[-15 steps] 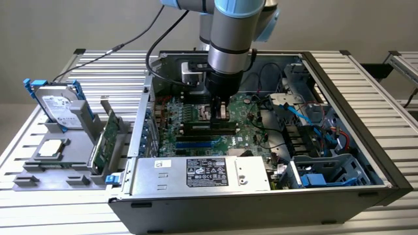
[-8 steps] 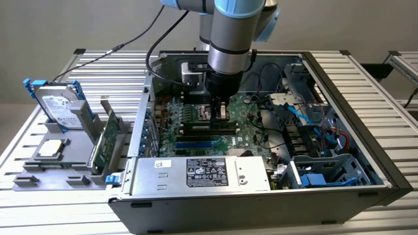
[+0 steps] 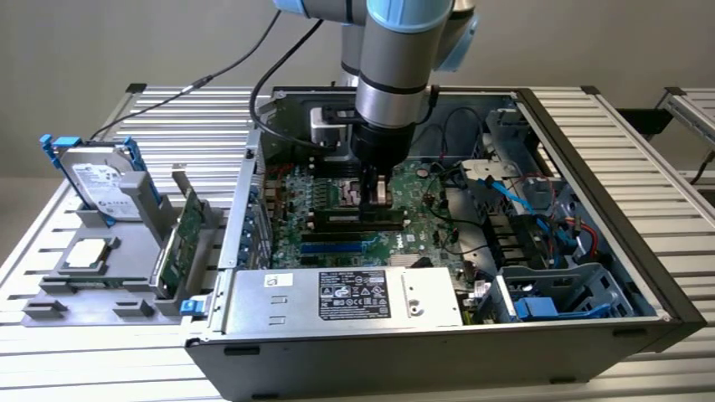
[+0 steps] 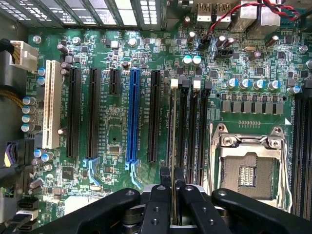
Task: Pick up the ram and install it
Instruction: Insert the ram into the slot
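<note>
The ram [image 4: 172,146] shows edge-on in the wrist view: a thin strip clamped between the gripper's [image 4: 173,197] black fingers [image 4: 157,204]. It runs along a memory slot [image 4: 185,129], with a blue slot [image 4: 133,117] on one side and the CPU socket [image 4: 246,168] on the other. I cannot tell whether it is seated. The exterior view gives the surroundings. At its left, a hard drive [image 3: 99,177] and a green card [image 3: 182,239] stand in a grey rack [image 3: 79,289]. In the middle, the gripper [image 3: 376,194] reaches into the open case [image 3: 625,251], low over the motherboard [image 3: 324,239] and beyond the power supply [image 3: 347,295]. At its right, blue cables [image 3: 525,197] cross near a drive cage [image 3: 558,293].
</note>
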Robot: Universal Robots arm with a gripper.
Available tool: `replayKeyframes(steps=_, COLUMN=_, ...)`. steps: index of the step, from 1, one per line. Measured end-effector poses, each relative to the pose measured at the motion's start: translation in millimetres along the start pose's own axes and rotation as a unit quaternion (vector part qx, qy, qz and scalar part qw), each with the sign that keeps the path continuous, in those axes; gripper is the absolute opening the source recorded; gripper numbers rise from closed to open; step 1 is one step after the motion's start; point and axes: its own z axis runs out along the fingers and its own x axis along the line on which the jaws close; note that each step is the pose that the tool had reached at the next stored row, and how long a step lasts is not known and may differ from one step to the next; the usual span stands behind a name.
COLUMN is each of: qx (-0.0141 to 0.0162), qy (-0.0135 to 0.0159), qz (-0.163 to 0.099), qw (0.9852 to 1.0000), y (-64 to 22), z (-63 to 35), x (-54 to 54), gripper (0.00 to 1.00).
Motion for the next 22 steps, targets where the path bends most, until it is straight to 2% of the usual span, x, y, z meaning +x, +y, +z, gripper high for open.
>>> replayKeyframes(steps=22, qx=-0.0001, qy=0.0018, qz=0.001, qw=1.0, y=-0.2, z=3.9, x=-0.1, gripper=0.14)
